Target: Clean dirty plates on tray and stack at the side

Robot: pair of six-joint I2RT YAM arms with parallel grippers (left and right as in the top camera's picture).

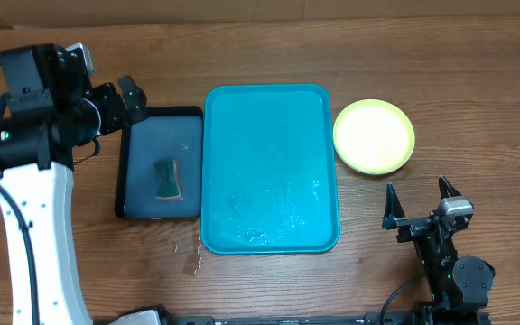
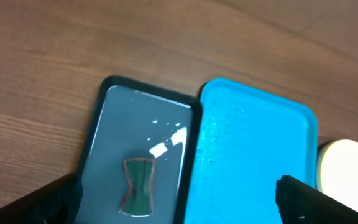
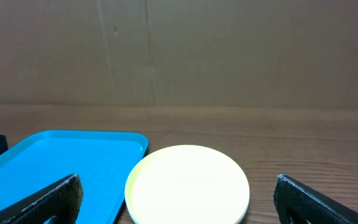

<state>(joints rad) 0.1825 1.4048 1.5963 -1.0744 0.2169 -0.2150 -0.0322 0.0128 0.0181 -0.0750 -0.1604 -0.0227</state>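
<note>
Both arms' fingers spread wide, plates beside the tray

Nearest, the right gripper point(image 1: 415, 188) holds its fingers apart over bare table point(image 1: 477, 81), gripping nothing. Beyond it the plates point(image 1: 374, 135), yellow-green on top, lie just right of the wet turquoise tray point(image 1: 269, 153). Left of that, a navy tray point(image 1: 144, 153) holds a sponge point(image 1: 166, 178). Farther left, the left gripper point(image 2: 178, 182) hangs above, fingers apart.

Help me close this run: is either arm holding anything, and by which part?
Nothing is held: the left gripper and right gripper both show open, empty fingers.
</note>
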